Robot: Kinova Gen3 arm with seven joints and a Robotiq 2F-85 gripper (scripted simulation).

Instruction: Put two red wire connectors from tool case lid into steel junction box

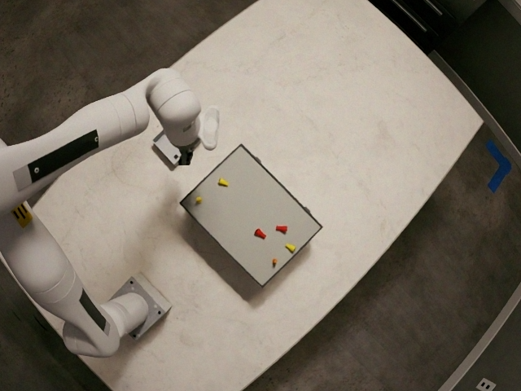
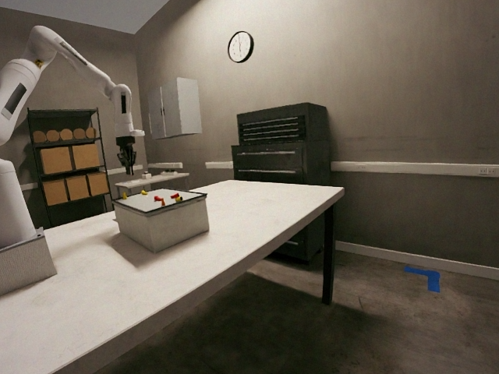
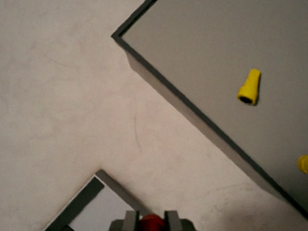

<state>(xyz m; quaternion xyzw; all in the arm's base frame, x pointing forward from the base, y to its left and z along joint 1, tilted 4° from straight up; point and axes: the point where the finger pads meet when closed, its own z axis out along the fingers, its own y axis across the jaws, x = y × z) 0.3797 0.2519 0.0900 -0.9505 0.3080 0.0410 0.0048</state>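
Observation:
My gripper (image 1: 185, 159) (image 2: 128, 169) (image 3: 152, 225) is shut on a red wire connector (image 3: 152, 221). It hangs above the table, over the edge of the steel junction box (image 1: 164, 147) (image 3: 77, 209), which the wrist partly hides in the top view. The grey tool case (image 1: 252, 197) (image 2: 161, 227) (image 3: 217, 48) stands just right of the gripper. Two red connectors (image 1: 260, 233) (image 1: 281, 228) (image 2: 157, 198) (image 2: 174, 195) lie on its lid near the far corner.
Yellow connectors (image 1: 222, 182) (image 1: 198, 199) (image 1: 290, 248) (image 3: 250, 87) and a small orange one (image 1: 274, 261) also lie on the lid. The arm's base plate (image 1: 145, 300) is bolted at the table's near left. Shelves and a tool cabinet stand off the table.

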